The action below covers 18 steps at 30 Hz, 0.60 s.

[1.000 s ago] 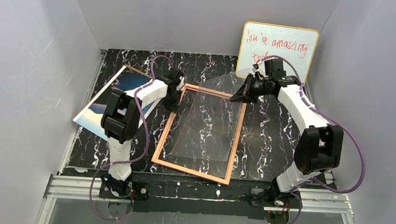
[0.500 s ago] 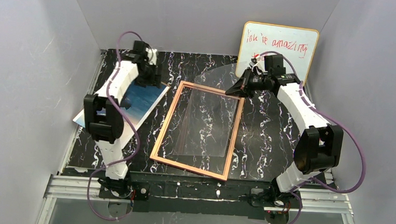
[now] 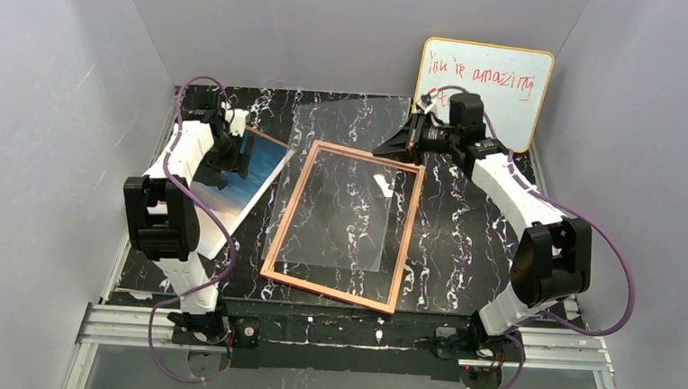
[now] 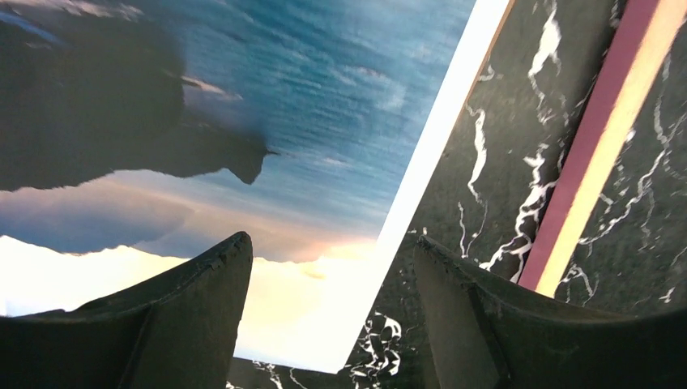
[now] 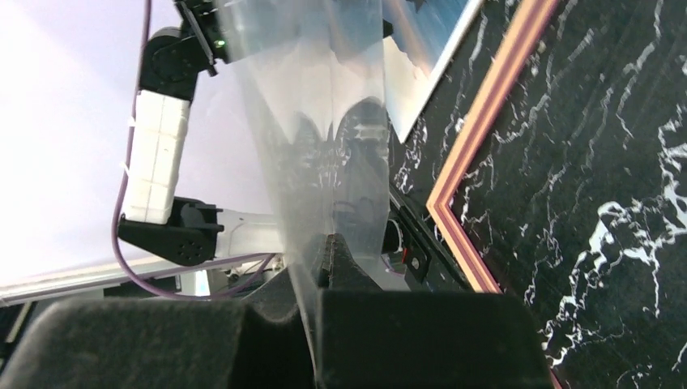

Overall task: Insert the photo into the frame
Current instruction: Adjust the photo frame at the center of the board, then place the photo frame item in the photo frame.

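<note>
The photo (image 3: 253,173), blue sea under an orange sky, lies face up on the table left of the frame. My left gripper (image 3: 228,148) hangs over its far part, open and holding nothing. In the left wrist view the photo (image 4: 267,105) fills the upper left, its white border running between my open fingertips (image 4: 240,243). The pink frame (image 3: 281,224) lies flat in the middle of the table. My right gripper (image 3: 409,137) is shut on the right edge of the clear pane (image 3: 345,122) and holds it tilted up over the frame. In the right wrist view the clear pane (image 5: 324,121) rises from the closed jaws.
A yellow-edged whiteboard (image 3: 484,86) with red writing leans on the back wall behind the right arm. The black marbled table (image 3: 465,229) is walled in grey on three sides. A thin brown edge (image 4: 488,50) runs along the photo's side. The frame's rail (image 4: 603,138) lies just right of my left fingers.
My left gripper has opened, let go of the frame's left rail and swung back and left. The photo lies on the table as before. The right gripper has carried the pane to the left.
</note>
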Motion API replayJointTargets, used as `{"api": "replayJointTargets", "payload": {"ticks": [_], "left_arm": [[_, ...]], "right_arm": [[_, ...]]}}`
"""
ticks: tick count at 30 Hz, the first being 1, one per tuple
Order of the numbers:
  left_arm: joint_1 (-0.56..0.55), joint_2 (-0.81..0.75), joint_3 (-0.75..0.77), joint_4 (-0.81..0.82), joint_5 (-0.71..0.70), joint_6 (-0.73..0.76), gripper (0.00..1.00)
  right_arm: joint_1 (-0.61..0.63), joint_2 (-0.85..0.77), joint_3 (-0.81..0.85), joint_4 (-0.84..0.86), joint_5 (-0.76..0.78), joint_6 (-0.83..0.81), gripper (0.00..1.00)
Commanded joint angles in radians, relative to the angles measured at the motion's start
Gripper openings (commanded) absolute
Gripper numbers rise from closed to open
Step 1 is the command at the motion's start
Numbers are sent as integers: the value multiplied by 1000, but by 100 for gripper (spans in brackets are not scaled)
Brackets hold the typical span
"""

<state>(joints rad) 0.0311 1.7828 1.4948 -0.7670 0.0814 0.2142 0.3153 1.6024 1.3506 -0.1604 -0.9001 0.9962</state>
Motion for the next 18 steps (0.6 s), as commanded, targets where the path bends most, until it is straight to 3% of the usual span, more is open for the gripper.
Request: {"api": "replayJointTargets", "payload": {"ticks": [1, 5, 10, 18], "left_arm": [[-2, -43, -56, -6, -2, 51, 71], [-5, -36, -99, 4, -9, 76, 71], [-17, -31, -149, 16, -36, 102, 71], [-121, -43, -228, 43, -35, 106, 70]], "right_arm": [[-6, 4, -144, 124, -38, 45, 1], [-11, 17, -262, 188, 8, 14, 1], [-19, 31, -312, 124, 73, -79, 1], [-45, 59, -362, 139, 94, -110, 1]]}}
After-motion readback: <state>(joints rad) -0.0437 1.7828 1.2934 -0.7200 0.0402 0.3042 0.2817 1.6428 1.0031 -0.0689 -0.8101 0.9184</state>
